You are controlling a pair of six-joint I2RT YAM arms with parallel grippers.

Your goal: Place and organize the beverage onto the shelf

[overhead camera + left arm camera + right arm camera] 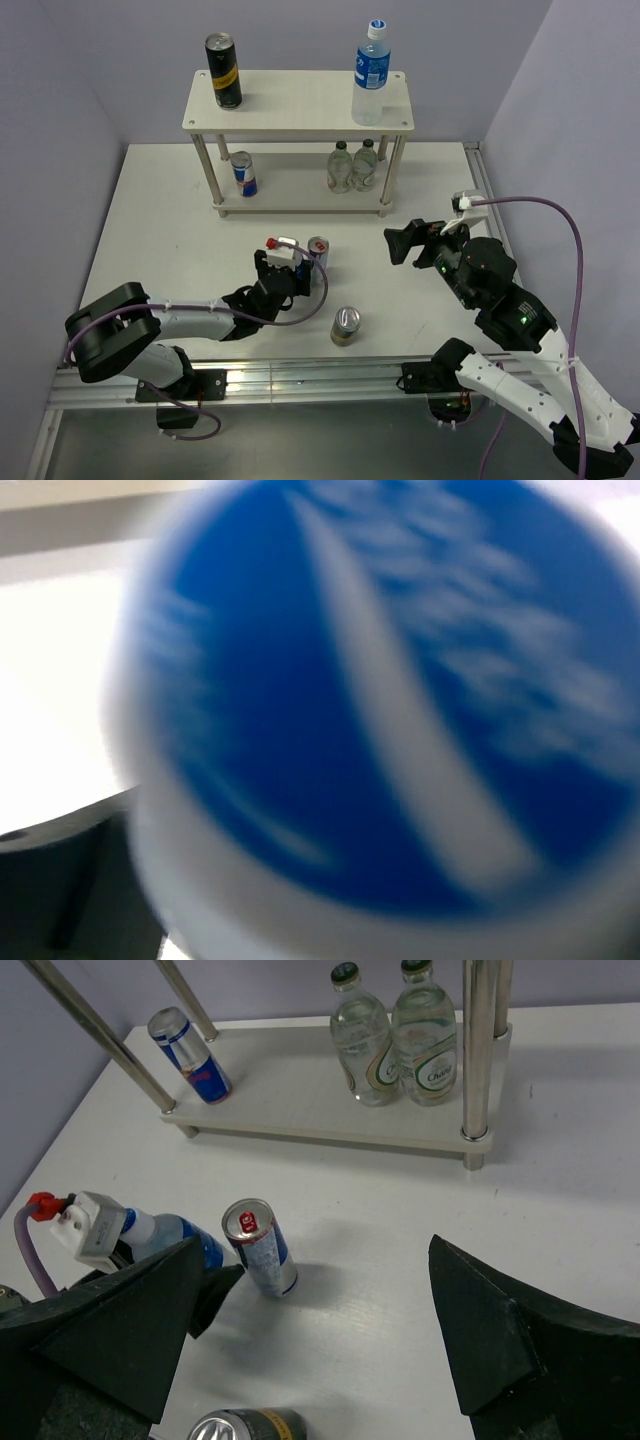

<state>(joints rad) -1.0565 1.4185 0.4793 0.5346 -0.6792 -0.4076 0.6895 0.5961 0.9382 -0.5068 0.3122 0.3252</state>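
The cream shelf [300, 100] stands at the back. A black-and-gold can [224, 70] and a water bottle [370, 75] stand on its top board, and a blue-and-silver can [243, 173] stands on its lower board [300, 1090]. My left gripper [283, 275] is closing on the second water bottle [185, 1238], which is tilted. Its blue label [380, 710] fills the left wrist view, blurred. A blue-and-silver can [318, 254] stands just right of that gripper, and also shows in the right wrist view [262, 1248]. A black-and-gold can [346, 325] stands nearer the front. My right gripper [400, 243] is open and empty, right of both cans.
Two clear glass bottles with green caps [352, 165] stand on the right of the lower board, also in the right wrist view [395, 1035]. Thin metal legs [478, 1050] hold up the shelf. Grey walls close in the table on the left, right and back.
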